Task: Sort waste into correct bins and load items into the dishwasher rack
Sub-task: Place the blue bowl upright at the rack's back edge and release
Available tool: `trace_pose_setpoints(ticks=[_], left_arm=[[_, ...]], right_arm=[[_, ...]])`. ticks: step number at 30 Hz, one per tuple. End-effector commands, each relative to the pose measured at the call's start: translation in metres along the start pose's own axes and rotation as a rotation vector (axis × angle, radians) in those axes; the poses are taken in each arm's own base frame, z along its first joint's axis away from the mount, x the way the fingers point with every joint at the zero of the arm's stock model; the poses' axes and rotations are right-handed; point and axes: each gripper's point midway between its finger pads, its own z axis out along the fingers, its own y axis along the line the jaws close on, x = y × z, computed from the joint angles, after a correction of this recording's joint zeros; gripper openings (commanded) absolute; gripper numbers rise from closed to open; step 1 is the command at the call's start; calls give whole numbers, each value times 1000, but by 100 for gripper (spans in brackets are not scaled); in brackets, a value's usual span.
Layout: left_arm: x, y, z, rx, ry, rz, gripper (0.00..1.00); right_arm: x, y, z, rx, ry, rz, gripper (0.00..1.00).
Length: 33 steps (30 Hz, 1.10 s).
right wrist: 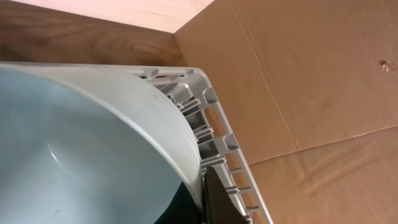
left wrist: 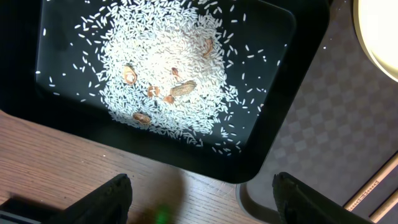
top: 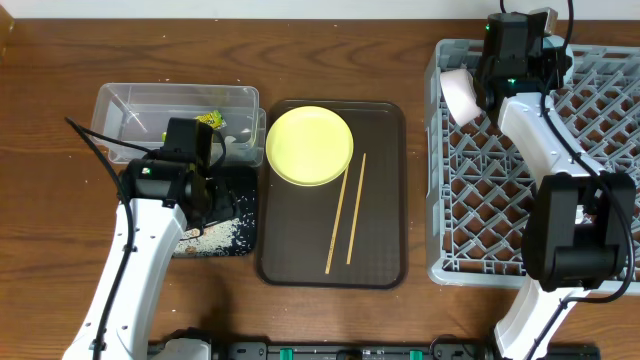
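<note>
Nearest, by the left edge, left gripper (left wrist: 202,199) with fingers spread apart above black tray (left wrist: 273,124) of rice scraps (left wrist: 161,68). Mid-table, chopsticks (top: 345,215) and yellow plate (top: 309,146) on brown tray (top: 380,250). Farthest, toward the far right corner, right gripper (top: 480,88) clamped on bowl (top: 460,93) at dishwasher rack (top: 500,200) rim

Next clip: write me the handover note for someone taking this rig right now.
Left gripper: open, empty, at the edge of the black tray, which holds rice scraps.
Right gripper: appears shut on a pale bowl tilted at the dishwasher rack corner.
Done: snack wrapper is in the clear tub.
Left: seat the bowl, then load the yellow plate and chopsticks from the brown serving tray.
</note>
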Motion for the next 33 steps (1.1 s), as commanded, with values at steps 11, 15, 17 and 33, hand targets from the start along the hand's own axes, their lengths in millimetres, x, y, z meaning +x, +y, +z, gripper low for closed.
trace_pose_setpoints(ticks=[11,15,17,33], left_arm=[[-2,1,-5,2,-18,-18,75],[-2,1,-5,2,-18,-18,76],[-2,1,-5,2,-18,-18,75],[-2,1,-5,2,-18,-18,76]], right_arm=[[12,-2,14,48,43,-31,1],[22,7,19,71,67,-64,1],[25,9,19,90,76,-72,1],[39,31,-9,57,95,-78,1]])
